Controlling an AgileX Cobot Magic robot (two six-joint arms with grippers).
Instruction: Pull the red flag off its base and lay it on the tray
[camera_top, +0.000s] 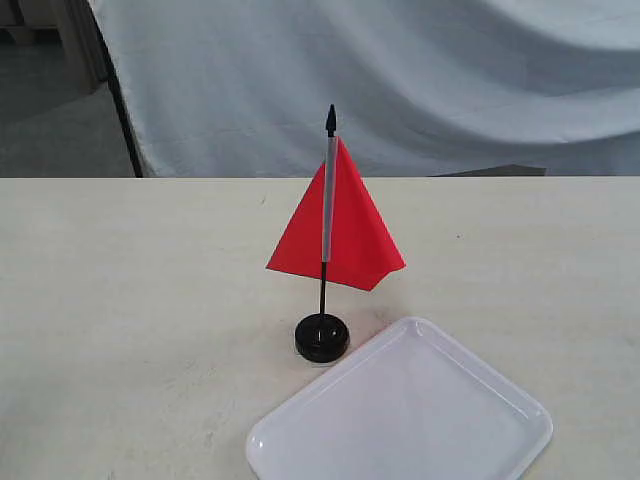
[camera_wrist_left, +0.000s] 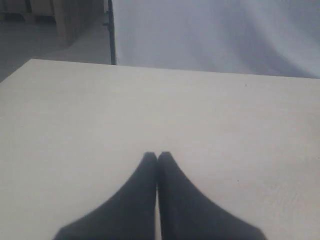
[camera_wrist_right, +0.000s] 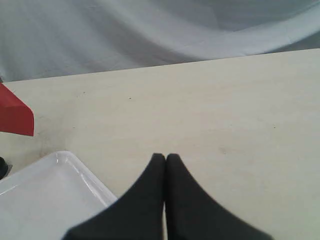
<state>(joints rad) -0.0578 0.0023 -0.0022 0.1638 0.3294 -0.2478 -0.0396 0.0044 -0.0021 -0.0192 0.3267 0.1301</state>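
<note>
Left end effector (camera_wrist_left: 157, 156), right end effector (camera_wrist_right: 165, 157) clenched, red flag (camera_top: 352, 235) in base (camera_top: 322, 338), beside tray (camera_top: 420, 420)

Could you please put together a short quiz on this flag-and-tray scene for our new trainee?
1. True or false: the red flag stands upright in the base.
2. In the exterior view, the tray lies: A) behind the flag; B) nearer the camera, to the right of the base; C) to the left of the base.
3. Fill in the blank: the left gripper and the right gripper are both ____.
Key: 1 true; 2 B; 3 shut.
</note>
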